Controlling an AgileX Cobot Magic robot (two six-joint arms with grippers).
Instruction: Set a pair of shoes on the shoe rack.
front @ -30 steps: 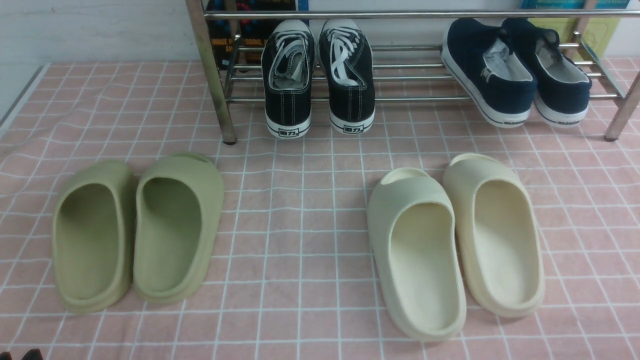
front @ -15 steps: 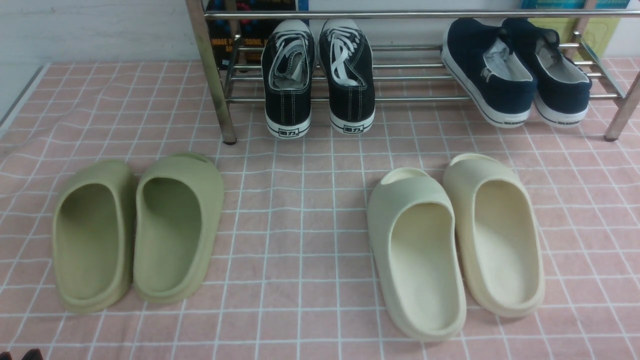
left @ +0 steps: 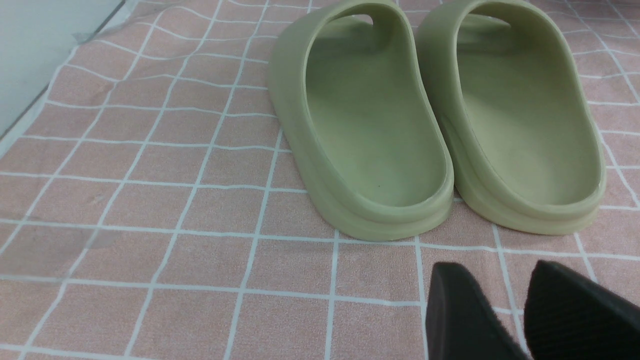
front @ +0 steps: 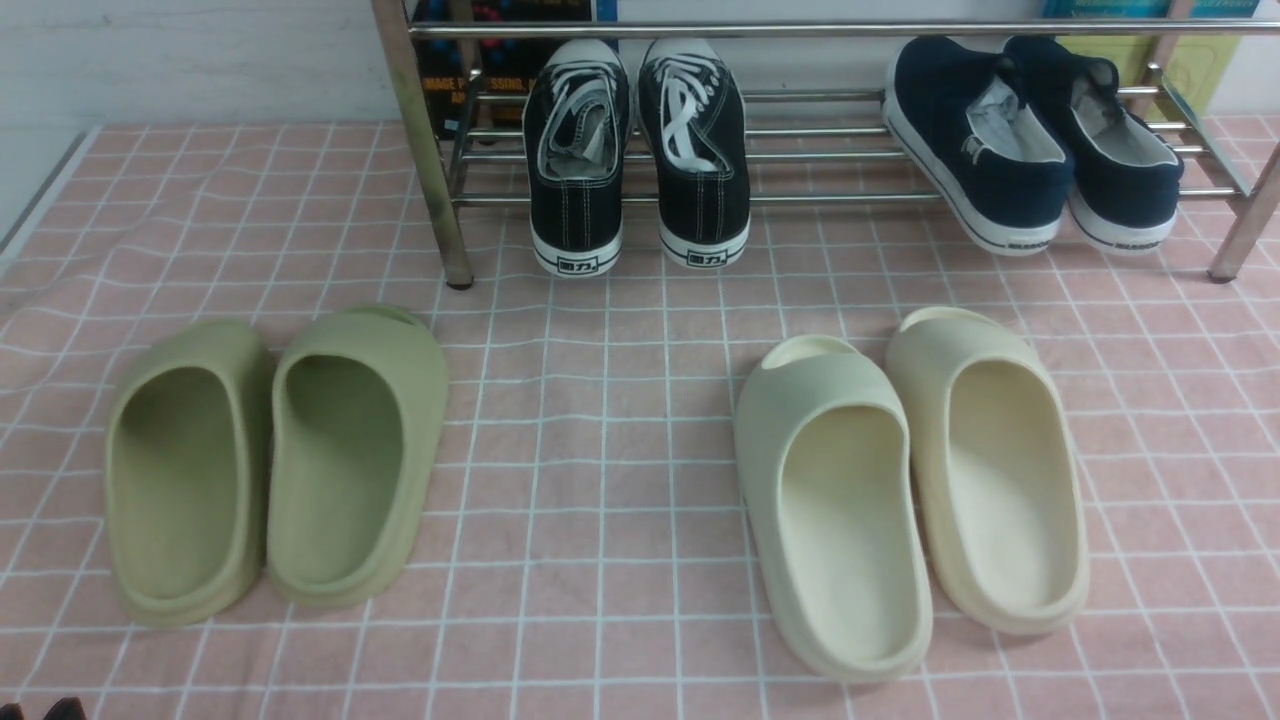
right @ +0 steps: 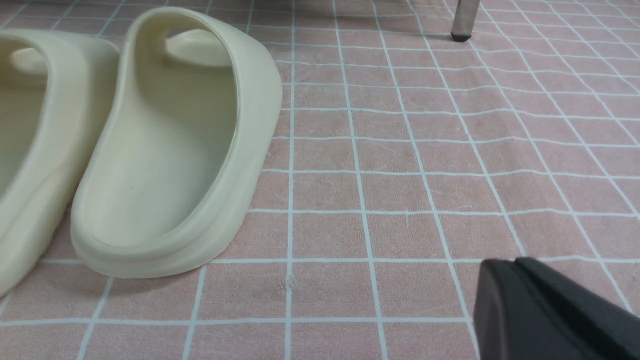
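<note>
The two navy-blue slip-on shoes (front: 975, 140) (front: 1105, 135) lie side by side on the lower bars of the silver shoe rack (front: 850, 155), at its right end, heels toward me and overhanging the front bar. My left gripper (left: 495, 272) hovers low over the pink cloth just in front of the green slides, its jaws a little apart with nothing between them. Only its tip (front: 58, 708) shows in the front view. My right gripper (right: 502, 267) is shut and empty, low over the cloth beside the cream slides. Both grippers are far from the rack.
Black lace-up sneakers (front: 635, 150) sit on the rack's left part. Green foam slides (front: 275, 460) (left: 435, 115) lie front left and cream foam slides (front: 910, 480) (right: 165, 145) front right on the pink checked cloth (front: 600, 420). A rack leg (right: 462, 20) stands far ahead of my right gripper.
</note>
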